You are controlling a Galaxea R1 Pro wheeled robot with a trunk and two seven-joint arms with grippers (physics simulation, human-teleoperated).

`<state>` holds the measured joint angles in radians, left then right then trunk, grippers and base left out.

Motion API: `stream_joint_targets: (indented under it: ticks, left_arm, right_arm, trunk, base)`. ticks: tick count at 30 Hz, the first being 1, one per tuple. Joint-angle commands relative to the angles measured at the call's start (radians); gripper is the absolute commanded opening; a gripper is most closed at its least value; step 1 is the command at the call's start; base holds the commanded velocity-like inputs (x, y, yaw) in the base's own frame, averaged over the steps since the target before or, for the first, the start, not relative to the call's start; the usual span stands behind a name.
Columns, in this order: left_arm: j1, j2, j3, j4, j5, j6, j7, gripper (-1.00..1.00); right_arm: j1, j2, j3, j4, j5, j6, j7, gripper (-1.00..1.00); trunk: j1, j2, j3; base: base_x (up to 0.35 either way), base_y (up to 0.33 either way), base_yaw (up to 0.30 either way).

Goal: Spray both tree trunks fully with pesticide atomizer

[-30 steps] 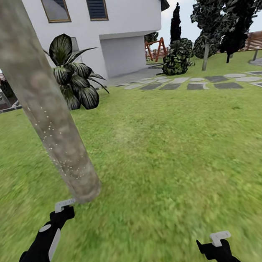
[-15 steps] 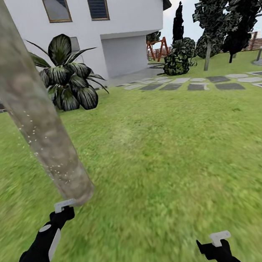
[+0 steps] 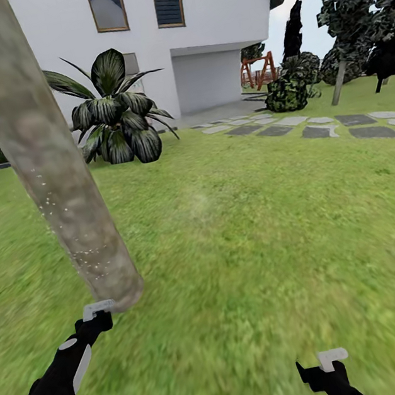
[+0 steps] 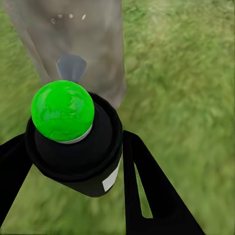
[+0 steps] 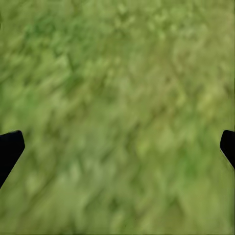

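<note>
Green grass lawn (image 3: 249, 240) all around, white house (image 3: 208, 23) at 12 o'clock, grey stepping stones (image 3: 314, 128) at 2. Thick pale tan-grey tree trunk (image 3: 45, 164) at 10, dotted with tiny white pesticide specks (image 3: 81, 251). Left gripper (image 3: 98, 309) clamped on black atomizer with green ball top (image 4: 73, 137), close to trunk base. Right gripper (image 5: 117, 147) spread wide, empty, over grass.

Tree trunk at left, house behind

The tree trunk (image 3: 54, 175) rises at left from the lawn (image 3: 260, 232) — behind it a broad-leaved plant (image 3: 115, 118), then the house (image 3: 197, 32); stepping stones (image 3: 314, 128) run right toward another tree (image 3: 351, 1).
</note>
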<state>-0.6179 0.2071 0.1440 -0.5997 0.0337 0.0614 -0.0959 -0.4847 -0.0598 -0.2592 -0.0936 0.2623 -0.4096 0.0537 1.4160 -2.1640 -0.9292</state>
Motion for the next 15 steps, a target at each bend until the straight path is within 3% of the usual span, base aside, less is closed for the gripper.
stream_joint_targets:
  ticks: [1, 11, 15]
  left_arm:
    - [0.000, 0.000, 0.000, 0.000, 0.000, 0.000, 0.000, -1.00]
    - [0.000, 0.000, 0.000, 0.000, 0.000, -0.002, 0.000, -1.00]
    - [0.000, 0.000, 0.000, 0.000, 0.000, -0.004, 0.000, -1.00]
  right_arm:
    - [0.000, 0.000, 0.000, 0.000, 0.000, 0.000, 0.000, 1.00]
    - [0.000, 0.000, 0.000, 0.000, 0.000, 0.000, 0.000, 1.00]
    - [0.000, 0.000, 0.000, 0.001, 0.000, 0.000, 0.000, 1.00]
  trunk:
    - [0.000, 0.000, 0.000]
    - [0.000, 0.000, 0.000]
    - [0.000, 0.000, 0.000]
  base:
    - [0.178, -0.244, 0.251]
    - [0.177, -0.244, 0.019]
    - [0.161, -0.244, 0.176]
